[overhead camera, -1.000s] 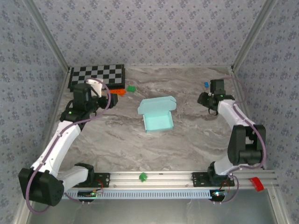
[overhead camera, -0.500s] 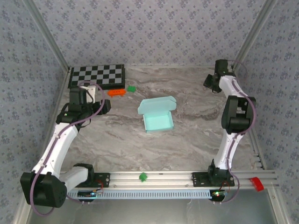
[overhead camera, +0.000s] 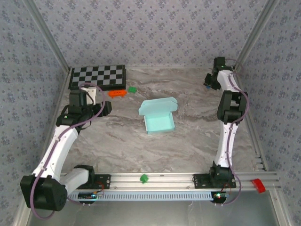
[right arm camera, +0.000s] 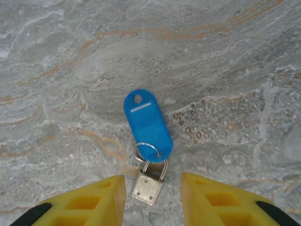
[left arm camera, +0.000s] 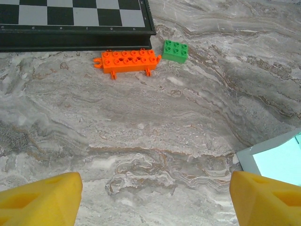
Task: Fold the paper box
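The box (overhead camera: pixel 159 115) sits lid up because nobody holds it. Left end effector (left arm camera: pixel 155 197) is wide open, empty — right end effector (right arm camera: pixel 153 200) hangs half open over a tag (right arm camera: pixel 147 125).

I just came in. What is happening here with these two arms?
The job is to fold the paper box, but no arm touches it now. It sits half-formed, lid open, in the middle of the table. The left gripper hangs open over bare marble near an orange brick. The right gripper, jaws apart, is over a blue key tag in the far right corner, holding nothing.
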